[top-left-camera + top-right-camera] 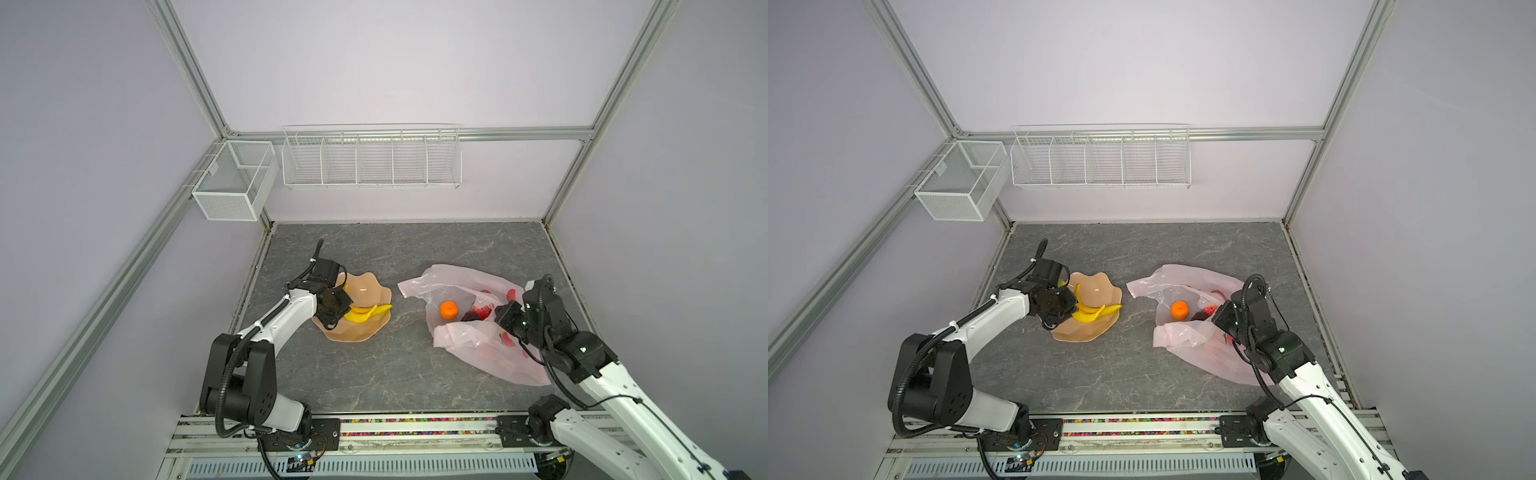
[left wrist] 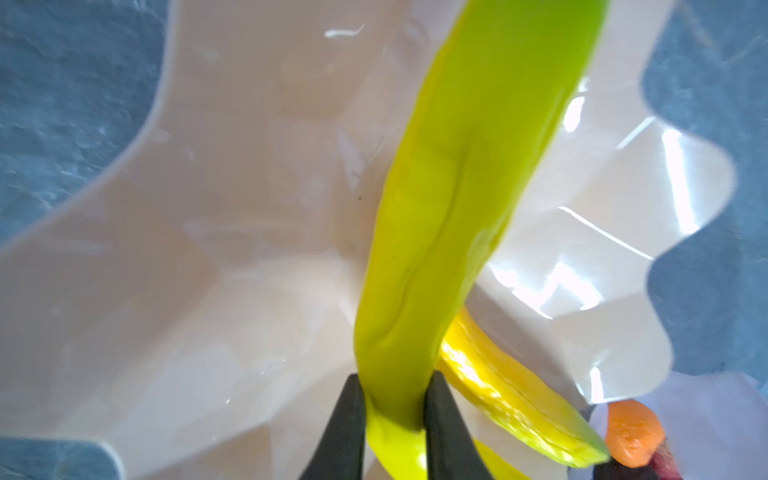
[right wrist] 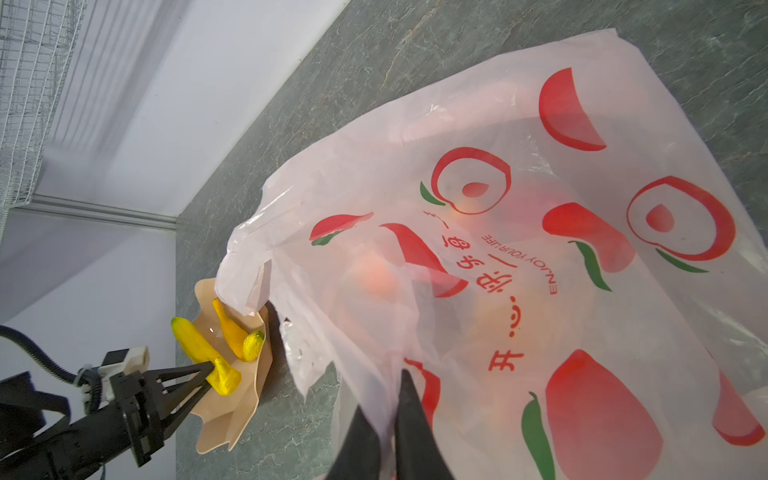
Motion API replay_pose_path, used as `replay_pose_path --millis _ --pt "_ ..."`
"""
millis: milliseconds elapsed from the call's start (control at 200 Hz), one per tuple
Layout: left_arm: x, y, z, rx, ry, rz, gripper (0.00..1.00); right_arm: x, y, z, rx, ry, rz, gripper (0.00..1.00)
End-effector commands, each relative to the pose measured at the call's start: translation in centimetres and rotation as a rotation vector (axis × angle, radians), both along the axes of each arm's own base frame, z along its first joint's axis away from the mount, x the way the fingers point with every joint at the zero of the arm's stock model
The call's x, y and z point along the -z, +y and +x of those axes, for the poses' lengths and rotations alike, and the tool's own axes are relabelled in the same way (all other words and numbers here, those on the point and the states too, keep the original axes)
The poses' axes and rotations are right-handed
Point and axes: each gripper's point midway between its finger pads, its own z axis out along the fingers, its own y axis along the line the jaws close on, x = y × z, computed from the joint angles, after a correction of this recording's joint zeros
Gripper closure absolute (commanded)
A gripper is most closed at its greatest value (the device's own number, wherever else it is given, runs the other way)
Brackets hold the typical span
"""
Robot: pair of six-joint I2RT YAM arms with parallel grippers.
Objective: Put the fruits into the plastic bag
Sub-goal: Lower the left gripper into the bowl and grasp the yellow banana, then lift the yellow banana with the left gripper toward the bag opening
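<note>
Fruits are split btw two spots: bananas point(image 1: 368, 314) in the peach-coloured dish point(image 1: 365, 286) on the left of the surface point(image 1: 374, 374), the rest w/ the plastic bag point(image 1: 478, 276) on the right, well apart.

Step in hand, I'd say: picking a banana. The left fingers point(image 2: 345, 424) are clamped narrow on the end of one banana point(image 2: 457, 187); whether it's off the dish yet I can't tell. At least two more bananas lie beside it in the dish. The right fingers point(image 3: 411, 415) are pinched tight on the bag's film near its mouth, holding it up & open.

Next move prob. calls for lifting the banana clear of the scalloped rim, carrying it across & releasing it into the mouth w/o snagging the thin film.

Inside the mouth: an orange one point(image 1: 449, 310), a strawberry point(image 1: 483, 311), a dark purple one point(image 1: 468, 317). Other red shapes show thru the film; fruit or print, can't say. Wire rack point(image 1: 372, 160) & mesh basket point(image 1: 232, 183) on the walls: nothing seen in them.
</note>
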Motion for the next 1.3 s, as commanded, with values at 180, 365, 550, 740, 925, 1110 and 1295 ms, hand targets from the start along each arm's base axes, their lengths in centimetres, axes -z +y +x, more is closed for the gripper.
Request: replay_pose_path --millis 180,365,550,740,925,1110,1295 --pt "-4.9 0.1 0.4 0.038 -0.099 -0.006 0.87 -0.4 -0.2 0.0 0.016 0.002 0.001 0.89" --pt "-5.6 -0.4 0.2 0.061 -0.131 -0.026 0.89 -0.2 -0.1 0.0 0.011 0.007 0.003 0.89" --pt "-6.9 -2.8 0.6 0.139 -0.186 -0.063 0.9 -0.1 0.0 0.0 0.009 0.008 0.007 0.89" --pt "-7.6 -7.9 0.5 0.255 -0.198 -0.074 0.92 -0.2 0.1 0.1 0.008 0.008 0.01 0.89" --pt "-8.6 -13.9 0.0 0.345 -0.228 -0.125 0.93 -0.3 -0.1 -0.1 0.012 0.005 0.008 0.89" --pt "-9.0 -18.4 -0.5 0.415 -0.225 -0.15 0.94 -0.2 -0.2 -0.2 0.014 0.006 0.008 0.89" --pt "-8.8 -20.9 -0.8 0.437 -0.225 -0.153 0.95 -0.2 -0.2 -0.2 0.016 0.005 0.01 0.89"
